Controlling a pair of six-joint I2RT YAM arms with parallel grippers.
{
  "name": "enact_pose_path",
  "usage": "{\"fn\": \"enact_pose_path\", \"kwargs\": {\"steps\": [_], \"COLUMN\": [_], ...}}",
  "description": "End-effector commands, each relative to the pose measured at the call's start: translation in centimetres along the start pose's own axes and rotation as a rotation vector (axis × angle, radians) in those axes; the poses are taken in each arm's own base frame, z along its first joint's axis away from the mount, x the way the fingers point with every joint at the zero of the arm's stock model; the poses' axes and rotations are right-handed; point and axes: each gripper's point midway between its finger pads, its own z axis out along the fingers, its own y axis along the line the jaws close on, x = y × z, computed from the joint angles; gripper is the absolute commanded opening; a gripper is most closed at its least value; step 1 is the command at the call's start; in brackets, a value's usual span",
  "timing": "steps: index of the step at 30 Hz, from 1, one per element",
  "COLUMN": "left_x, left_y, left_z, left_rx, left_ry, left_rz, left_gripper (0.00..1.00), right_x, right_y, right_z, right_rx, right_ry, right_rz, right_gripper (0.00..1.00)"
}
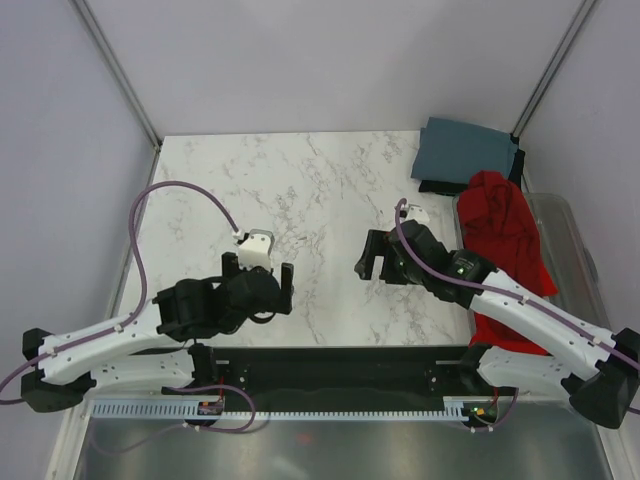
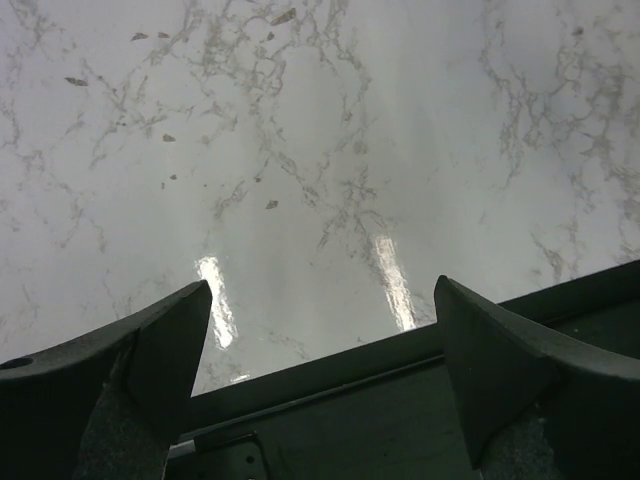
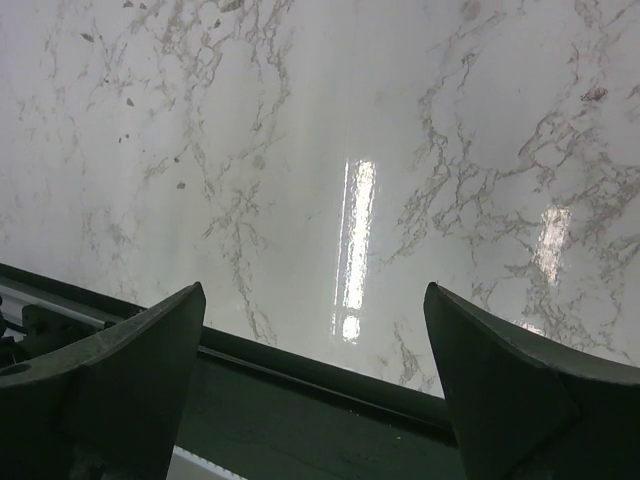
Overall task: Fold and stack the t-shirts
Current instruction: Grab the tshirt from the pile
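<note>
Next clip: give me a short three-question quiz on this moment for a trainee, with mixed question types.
1. True or false: the left tool is closed on a shirt.
2. Where does the folded grey-blue shirt lie? A) the middle of the table B) its far right corner C) its near left edge
3. Fill in: the right tool hovers over bare marble with its jaws ____.
Key: 1 false; 2 B; 3 open.
</note>
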Motion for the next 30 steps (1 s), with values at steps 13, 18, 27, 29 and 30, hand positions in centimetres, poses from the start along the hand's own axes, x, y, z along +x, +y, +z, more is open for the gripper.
{"fn": "enact_pose_path", "kwargs": {"steps": [13,18,27,29,30], "left_x": [-25.6,-27.7,-27.7,-28.0,-28.0], "left_y": [-9.6,-12.5,-12.2,-11.6,-11.3], "left_z": [-19.5,-20.6,-19.2,-19.1,-19.2], "left_rx": [0.767,0.843,0.779,0.759,0.754], "left_ry": [-0.376,-0.328,-0.336,-0.359,-0.367], "left_rz": [-0.701,-0.755,-0.802,-0.804,-0.803], "left_gripper": [1.00,1.00,1.00,1.00,1.00], "right_x": [-3.5,-8.5,-13.1,-13.9,-14.1], "right_y": [1.5,-4.5,-14.1,-15.0,-15.5], "right_z": [-3.6,-6.6,-2.8,-2.3,-2.1], "right_rx": [-0.087,0.221,0.449,0.470,0.480], "right_ry": [-0.170,-0.396,-0.344,-0.346,-0.344], "right_rz": [0.071,0.075,0.198,0.218,0.227], "right_gripper": [0.98,0.98,0.98,0.98,0.98]}}
